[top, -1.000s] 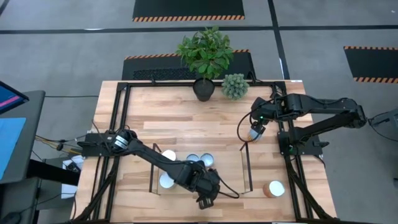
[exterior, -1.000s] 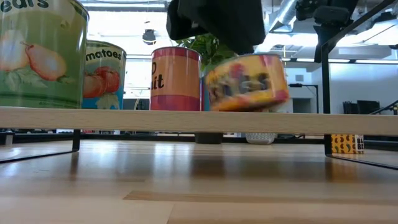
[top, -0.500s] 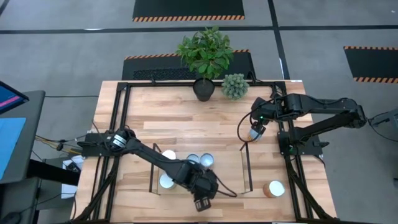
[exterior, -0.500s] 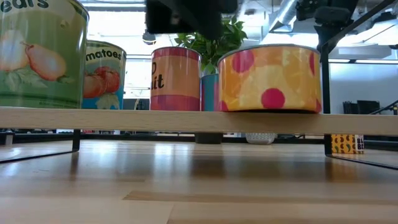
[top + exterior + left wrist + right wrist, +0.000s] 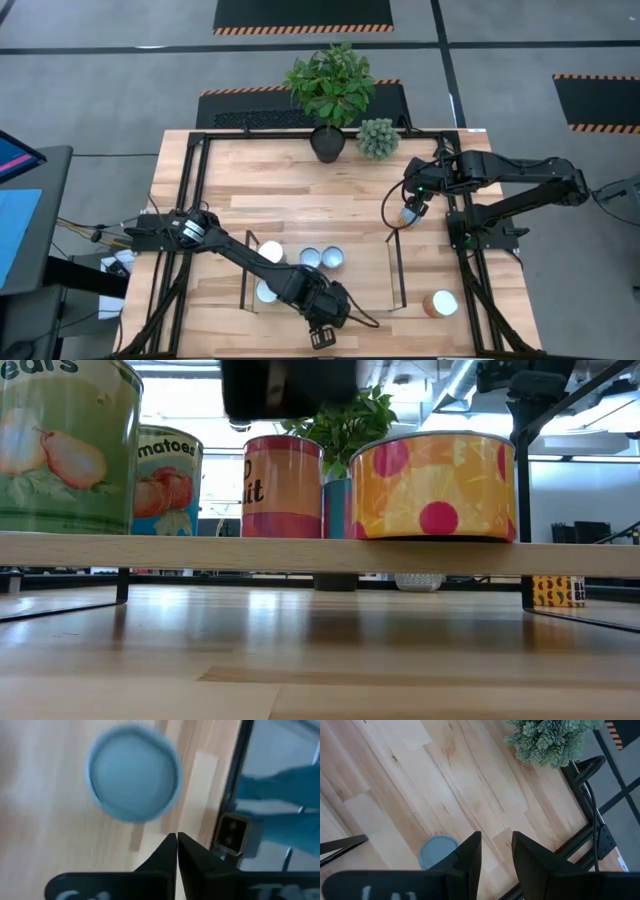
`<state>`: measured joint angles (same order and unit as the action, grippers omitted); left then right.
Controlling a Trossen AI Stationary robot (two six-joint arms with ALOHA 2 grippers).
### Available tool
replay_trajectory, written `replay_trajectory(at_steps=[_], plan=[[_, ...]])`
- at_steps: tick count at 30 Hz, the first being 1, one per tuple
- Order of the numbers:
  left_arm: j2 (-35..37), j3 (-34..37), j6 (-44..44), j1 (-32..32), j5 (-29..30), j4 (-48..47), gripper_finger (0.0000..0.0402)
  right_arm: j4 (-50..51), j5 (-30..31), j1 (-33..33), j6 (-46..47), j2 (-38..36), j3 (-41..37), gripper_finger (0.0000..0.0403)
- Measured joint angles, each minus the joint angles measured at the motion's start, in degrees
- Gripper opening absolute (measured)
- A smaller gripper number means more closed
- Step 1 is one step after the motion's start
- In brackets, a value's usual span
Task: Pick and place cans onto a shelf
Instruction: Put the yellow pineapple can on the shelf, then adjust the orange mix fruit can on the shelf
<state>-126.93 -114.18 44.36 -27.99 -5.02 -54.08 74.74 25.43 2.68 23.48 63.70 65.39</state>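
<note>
The shelf (image 5: 365,275) is a light-wood board (image 5: 320,553) between two wire frames near the table's front. Several cans stand on it: white and silver tops (image 5: 270,250) (image 5: 332,258), and in the low view a pear can (image 5: 65,445), a tomato can (image 5: 165,480), a pink-orange can (image 5: 283,485) and an orange dotted can (image 5: 432,485). My left gripper (image 5: 322,337) (image 5: 176,845) is shut and empty at the front edge, with a pale-blue can top (image 5: 132,772) beyond it. My right gripper (image 5: 410,213) (image 5: 495,855) is open over a pale-blue-topped can (image 5: 436,851) on the table.
One more can (image 5: 440,303) stands on the table right of the shelf's right wire frame. A potted plant (image 5: 330,90) and a small grey-green plant (image 5: 378,138) stand at the far edge. A black frame (image 5: 190,200) runs round the tabletop.
My left gripper has drawn back toward the table's near edge and away from the orange dotted can. That can, blurred and tilted under the gripper a second ago, now stands upright on the shelf board.
</note>
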Motion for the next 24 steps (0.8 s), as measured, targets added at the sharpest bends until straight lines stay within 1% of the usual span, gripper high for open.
replay_trajectory(at_steps=[2,5,7,10,12,16,18,21,22,24], plan=[[-1.0,0.1,-0.2,-0.1,-2.2,0.4,0.0000,0.1,0.0,0.0,0.0,0.0,0.0,0.0131],[-1.7,0.1,-0.6,-0.1,-3.2,1.7,0.0000,0.3,0.0,0.0,-0.2,0.0,0.0,0.0131],[-2.1,0.1,-0.6,0.0,-1.1,2.3,0.0000,0.3,0.0,0.0,-0.2,0.0,0.0,0.0131],[-2.3,0.0,-0.9,1.2,5.3,2.9,0.0000,0.3,0.0,0.0,-0.2,0.0,0.0,0.0131],[-2.5,0.0,-1.9,2.7,7.5,4.4,0.0000,0.3,0.0,0.0,-0.2,0.0,0.0,0.0131],[-2.6,-0.1,-0.9,4.8,7.8,5.3,0.0000,0.8,0.0,0.0,-0.2,0.0,0.0,0.0131],[-2.2,-1.4,-0.7,4.3,7.3,4.6,0.0000,1.4,0.0,0.0,-0.2,0.0,0.0,0.0131],[-1.3,-4.5,-0.5,2.7,4.7,2.2,0.0000,1.7,0.0,0.0,-0.1,0.0,0.0,0.0131],[-1.3,-5.6,-0.2,2.1,5.0,0.2,0.0000,1.7,0.0,0.0,-0.1,0.0,0.0,0.0131],[-1.4,-6.4,-0.2,1.1,8.6,-3.6,0.0000,1.7,0.0,0.0,0.0,0.0,0.0,0.0131]])
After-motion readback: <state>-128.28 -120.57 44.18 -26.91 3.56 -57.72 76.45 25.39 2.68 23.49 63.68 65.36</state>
